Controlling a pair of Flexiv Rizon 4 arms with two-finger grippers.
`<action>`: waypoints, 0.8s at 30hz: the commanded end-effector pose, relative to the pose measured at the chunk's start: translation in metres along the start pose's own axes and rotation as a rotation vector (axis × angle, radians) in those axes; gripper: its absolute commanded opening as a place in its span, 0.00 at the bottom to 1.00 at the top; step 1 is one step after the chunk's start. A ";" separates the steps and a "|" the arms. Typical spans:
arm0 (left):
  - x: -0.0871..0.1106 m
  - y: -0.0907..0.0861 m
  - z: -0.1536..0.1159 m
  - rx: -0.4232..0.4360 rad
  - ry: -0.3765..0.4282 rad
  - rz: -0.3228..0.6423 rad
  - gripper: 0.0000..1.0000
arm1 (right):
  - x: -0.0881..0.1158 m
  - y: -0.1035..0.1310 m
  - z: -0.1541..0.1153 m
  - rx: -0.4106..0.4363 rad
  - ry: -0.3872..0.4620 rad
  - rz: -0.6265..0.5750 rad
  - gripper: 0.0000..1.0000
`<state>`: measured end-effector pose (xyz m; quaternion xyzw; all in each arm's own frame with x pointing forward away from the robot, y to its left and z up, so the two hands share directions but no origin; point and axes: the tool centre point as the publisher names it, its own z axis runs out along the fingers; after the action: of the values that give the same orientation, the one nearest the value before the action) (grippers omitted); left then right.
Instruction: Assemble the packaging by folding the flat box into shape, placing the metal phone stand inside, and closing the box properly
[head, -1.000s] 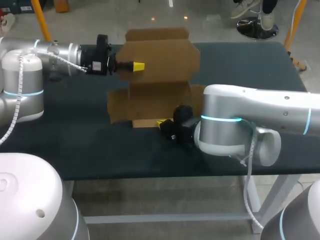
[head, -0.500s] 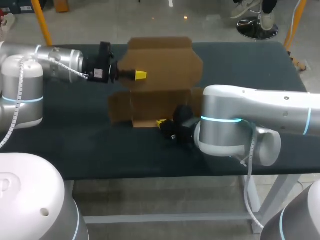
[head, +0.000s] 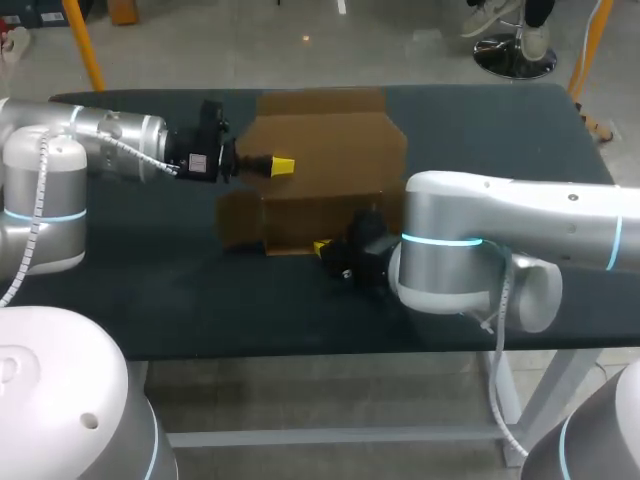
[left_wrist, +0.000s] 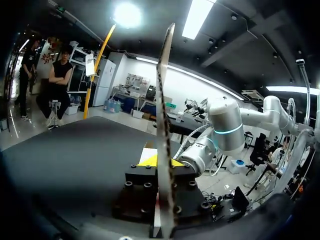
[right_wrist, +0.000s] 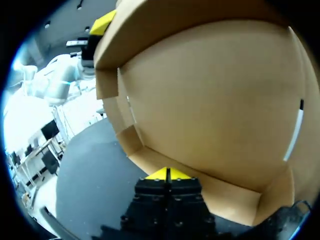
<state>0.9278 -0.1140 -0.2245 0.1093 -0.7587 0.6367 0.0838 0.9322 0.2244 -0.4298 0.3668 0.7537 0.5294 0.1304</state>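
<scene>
The brown cardboard box (head: 330, 150) sits partly folded at the table's middle. Its large back panel is raised and leans over the flat base. My left gripper (head: 282, 165) is shut on that panel's left edge. In the left wrist view the sheet (left_wrist: 164, 100) runs edge-on between the fingers of the gripper (left_wrist: 161, 162). My right gripper (head: 322, 246) is shut, its yellow tips resting at the box's near edge. In the right wrist view that gripper (right_wrist: 167, 174) meets the low front flap, and the box interior (right_wrist: 215, 90) rises ahead. No phone stand is visible.
The dark table (head: 150, 270) has bare surface to the left, right and front of the box. My right arm's thick white link (head: 470, 250) lies across the table's near right side. A short side flap (head: 240, 220) sticks out at the box's left.
My left gripper has come nearer and lower with the panel, swinging it down and forward over the base. The right arm has kept still.
</scene>
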 end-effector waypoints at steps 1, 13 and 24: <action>0.001 0.006 0.004 0.001 -0.006 0.004 0.00 | -0.001 -0.006 0.007 0.001 -0.006 -0.001 0.00; 0.001 0.011 0.005 -0.020 -0.030 0.008 0.00 | -0.001 -0.006 0.007 0.001 -0.006 -0.001 0.00; 0.000 0.014 0.004 -0.015 -0.039 0.015 0.00 | -0.001 -0.006 0.007 0.001 -0.006 -0.001 0.00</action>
<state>0.9246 -0.1134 -0.2335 0.1151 -0.7652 0.6300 0.0658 0.9323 0.2243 -0.4299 0.3669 0.7537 0.5294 0.1305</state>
